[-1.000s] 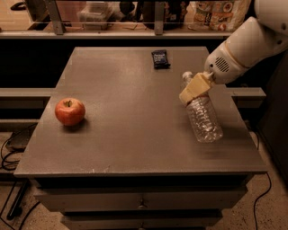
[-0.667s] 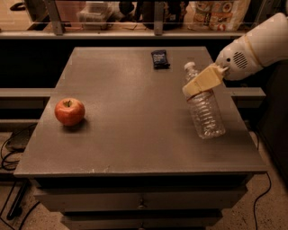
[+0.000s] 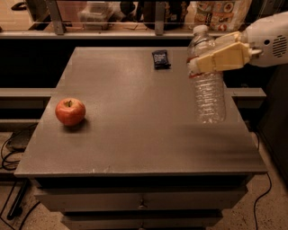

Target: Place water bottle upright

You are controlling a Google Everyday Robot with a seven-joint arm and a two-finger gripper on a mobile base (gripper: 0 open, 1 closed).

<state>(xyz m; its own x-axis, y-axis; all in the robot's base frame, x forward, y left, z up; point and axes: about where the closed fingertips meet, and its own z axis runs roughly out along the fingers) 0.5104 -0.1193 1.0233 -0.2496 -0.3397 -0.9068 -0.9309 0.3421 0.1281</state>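
Observation:
The water bottle (image 3: 208, 90) is a clear crinkled plastic bottle with a white cap. It stands nearly upright at the right side of the grey table (image 3: 135, 130), its base low over or on the tabletop. My gripper (image 3: 198, 60) reaches in from the right. Its cream fingers (image 3: 222, 57) are shut on the bottle's upper part, just below the neck, and hide the label band. The white arm (image 3: 269, 38) runs off the right edge of the view.
A red apple (image 3: 70, 111) sits at the table's left side. A small dark packet (image 3: 160, 59) lies near the far edge. Behind the table runs a shelf with packaged goods (image 3: 216, 13). Drawers (image 3: 141, 200) sit below the tabletop.
The bottle has been swung from leaning in the gripper, cap toward the back, to nearly upright. The gripper rose and turned level while holding it.

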